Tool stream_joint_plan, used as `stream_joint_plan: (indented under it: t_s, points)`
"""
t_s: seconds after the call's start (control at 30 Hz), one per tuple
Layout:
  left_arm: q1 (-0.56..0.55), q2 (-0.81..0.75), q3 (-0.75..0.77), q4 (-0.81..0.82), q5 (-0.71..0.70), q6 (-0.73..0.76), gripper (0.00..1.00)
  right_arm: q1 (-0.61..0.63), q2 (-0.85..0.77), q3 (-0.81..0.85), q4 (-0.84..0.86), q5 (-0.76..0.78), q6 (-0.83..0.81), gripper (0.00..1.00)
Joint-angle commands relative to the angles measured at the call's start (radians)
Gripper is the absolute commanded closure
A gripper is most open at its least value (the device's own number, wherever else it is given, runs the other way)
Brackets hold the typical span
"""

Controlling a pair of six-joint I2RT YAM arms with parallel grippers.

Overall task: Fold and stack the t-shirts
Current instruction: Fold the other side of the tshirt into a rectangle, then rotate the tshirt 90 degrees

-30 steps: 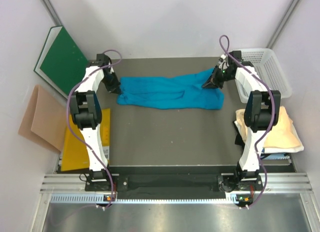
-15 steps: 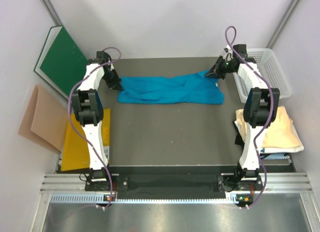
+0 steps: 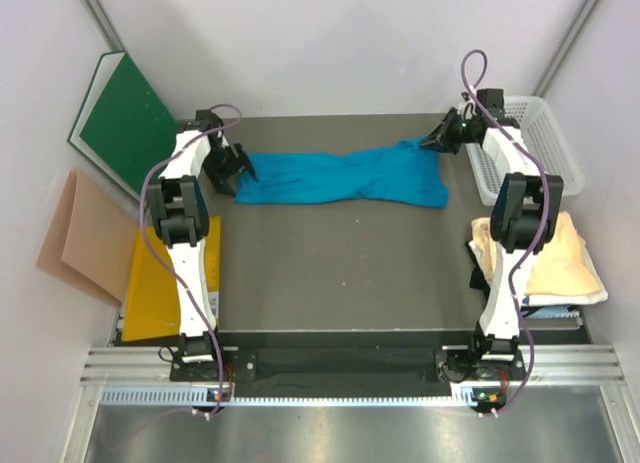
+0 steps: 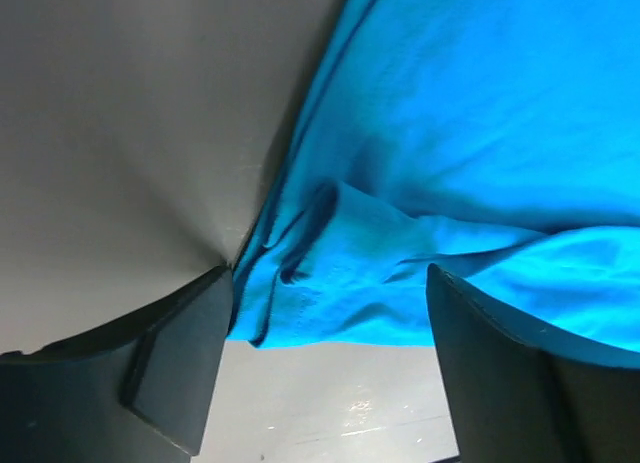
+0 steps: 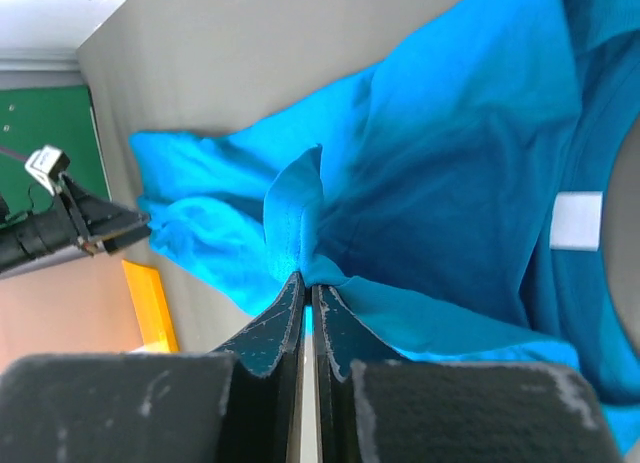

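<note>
- The teal shirt [image 3: 345, 178] is lying stretched in a long band, left to right, across the far part of the table [image 3: 340, 273].
- The right gripper [image 3: 437, 141] is pinching the shirt's far right corner. In the right wrist view its fingers [image 5: 270, 343] are pressing tight together on a raised fold of the teal cloth [image 5: 450, 163].
- The left gripper [image 3: 240, 170] is sitting at the shirt's left end with its jaws spread wide. In the left wrist view the rumpled hem [image 4: 330, 283] is lying between the two fingers, and neither is gripping it.
- The cream shirt [image 3: 565, 258] is lying folded on a stack of other cloths at the right edge, near the right arm's base and well apart from the teal one.
- A white mesh basket [image 3: 545, 143] is standing at the far right, just beside the right gripper. The arm is hiding part of its inside, and neither shirt is lying in it.
</note>
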Motion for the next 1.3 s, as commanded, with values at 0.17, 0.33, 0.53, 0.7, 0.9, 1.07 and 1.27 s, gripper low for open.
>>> stream_joint_plan:
  t_s: [0.17,0.33,0.53,0.7,0.9,1.07,1.27]
  points:
    - [0.008,-0.043,0.025,-0.038,-0.042,0.015,0.05,-0.001,0.164,0.196,0.164,0.03,0.064,0.95]
    - [0.005,-0.14,-0.046,-0.002,-0.053,0.044,0.01,0.023,0.178,0.267,0.182,0.15,0.003,0.52]
    - [0.006,-0.227,-0.164,0.123,-0.07,0.065,0.01,0.048,-0.149,-0.057,0.197,0.36,-0.104,0.0]
    - [0.005,-0.189,-0.158,0.195,-0.039,0.045,0.01,0.048,-0.405,-0.381,0.071,0.327,-0.01,0.0]
    - [0.005,-0.036,-0.025,0.239,0.024,0.028,0.01,0.048,-0.652,-0.79,0.076,0.235,0.252,0.0]
    - [0.005,0.042,0.049,0.262,0.044,0.007,0.01,0.048,-0.737,-1.031,0.262,0.164,0.445,0.0]
    - [0.002,0.084,0.071,0.26,0.041,0.007,0.01,0.085,-0.645,-1.096,0.447,0.218,0.565,0.0]
